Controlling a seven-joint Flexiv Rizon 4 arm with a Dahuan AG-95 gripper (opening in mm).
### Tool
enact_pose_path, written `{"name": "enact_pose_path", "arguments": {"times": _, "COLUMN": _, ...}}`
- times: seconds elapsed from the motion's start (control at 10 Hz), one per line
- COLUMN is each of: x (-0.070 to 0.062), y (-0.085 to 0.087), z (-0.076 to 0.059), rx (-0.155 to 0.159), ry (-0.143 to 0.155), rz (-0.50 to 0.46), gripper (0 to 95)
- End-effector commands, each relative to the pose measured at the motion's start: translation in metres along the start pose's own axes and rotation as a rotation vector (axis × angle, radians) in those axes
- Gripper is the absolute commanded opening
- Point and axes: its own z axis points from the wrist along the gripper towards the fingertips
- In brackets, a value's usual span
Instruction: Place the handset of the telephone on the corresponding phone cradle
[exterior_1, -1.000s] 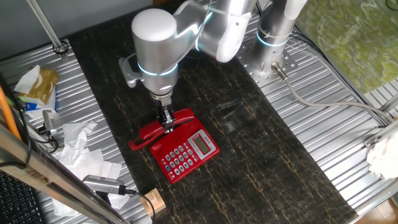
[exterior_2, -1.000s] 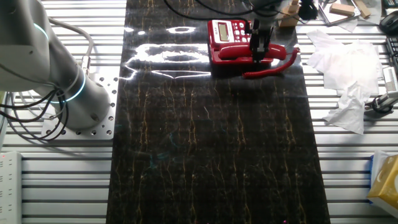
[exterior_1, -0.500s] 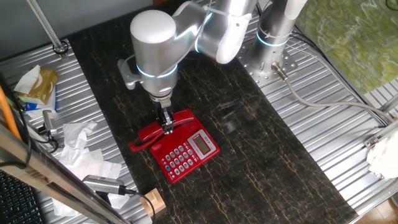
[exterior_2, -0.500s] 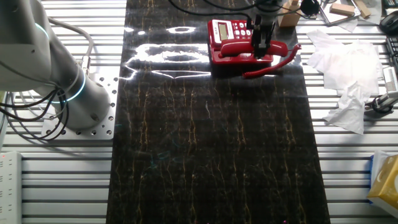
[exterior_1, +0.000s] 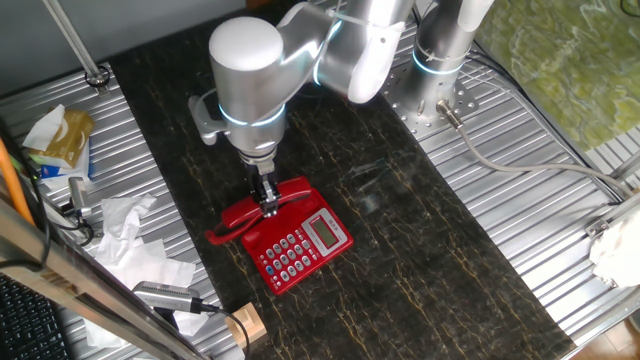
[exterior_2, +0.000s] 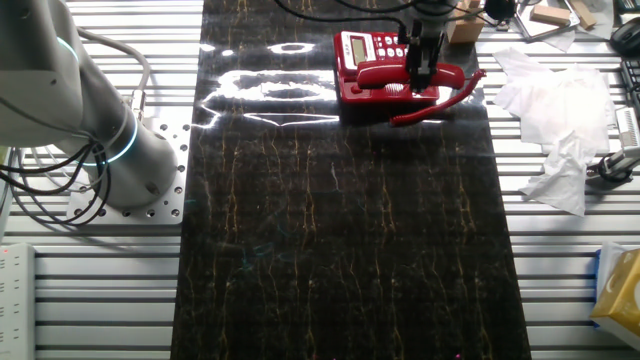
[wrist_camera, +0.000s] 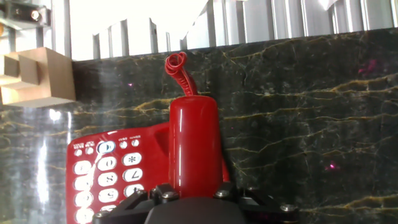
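My gripper (exterior_1: 268, 205) is shut on the middle of the red handset (exterior_1: 243, 215), which lies along the far-left side of the red telephone (exterior_1: 300, 245). In the other fixed view the gripper (exterior_2: 420, 76) holds the handset (exterior_2: 385, 76) over the near side of the telephone (exterior_2: 362, 47). In the hand view the handset (wrist_camera: 194, 140) runs away from the fingers, with the coiled cord (wrist_camera: 178, 67) at its far end and the keypad (wrist_camera: 106, 174) to its left. The phone cradle is mostly hidden under the handset. I cannot tell whether the handset touches it.
A wooden block (exterior_1: 245, 325) stands near the telephone, and it also shows in the hand view (wrist_camera: 37, 78). Crumpled tissues (exterior_1: 130, 235) lie on the ribbed metal beside the dark mat (exterior_2: 340, 220). The arm's base (exterior_2: 120, 150) is at the mat's other side.
My gripper has barely moved the handset. Its cord still hangs from it.
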Motion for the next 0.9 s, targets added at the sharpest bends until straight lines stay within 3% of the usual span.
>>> {"name": "enact_pose_path", "arguments": {"times": 0.1, "x": 0.0023, "y": -0.0027, "z": 0.0012, "rx": -0.001, "ry": 0.001, "rz": -0.014, "gripper": 0.0}}
{"name": "enact_pose_path", "arguments": {"times": 0.3, "x": 0.0051, "y": -0.0060, "z": 0.0032, "rx": 0.013, "ry": -0.005, "rz": -0.015, "gripper": 0.0}}
{"name": "enact_pose_path", "arguments": {"times": 0.5, "x": 0.0051, "y": -0.0060, "z": 0.0032, "rx": 0.055, "ry": -0.019, "rz": 0.000, "gripper": 0.0}}
{"name": "enact_pose_path", "arguments": {"times": 0.9, "x": 0.0051, "y": -0.0060, "z": 0.0032, "rx": 0.042, "ry": 0.004, "rz": -0.099, "gripper": 0.0}}
